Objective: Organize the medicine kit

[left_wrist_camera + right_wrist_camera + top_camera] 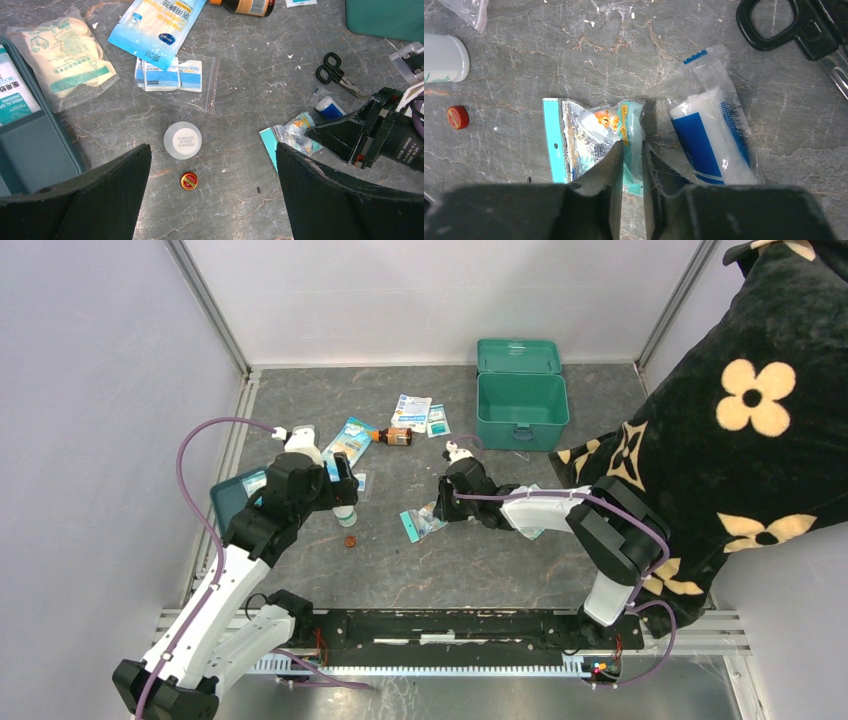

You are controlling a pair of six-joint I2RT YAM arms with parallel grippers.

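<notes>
The medicine kit (521,408) is a teal box standing open at the back right, its lid raised. My right gripper (437,512) is low on the table, its jaws closed on the edge of a small teal snack-like packet (589,137); it also shows in the right wrist view (633,150). My left gripper (214,150) is open and empty, hovering above an upright white bottle (183,140) and a small red tin (189,180). In the top view the left gripper (343,490) is left of centre.
A wrapped blue-and-white gauze roll (711,135) lies right beside the held packet, with black scissors (794,25) beyond it. A shallow teal tray (35,160) sits at the left. A glove packet (65,57), a blue cotton swab packet (157,27), a bag of wipes (175,77) and a brown bottle (247,6) lie at the back.
</notes>
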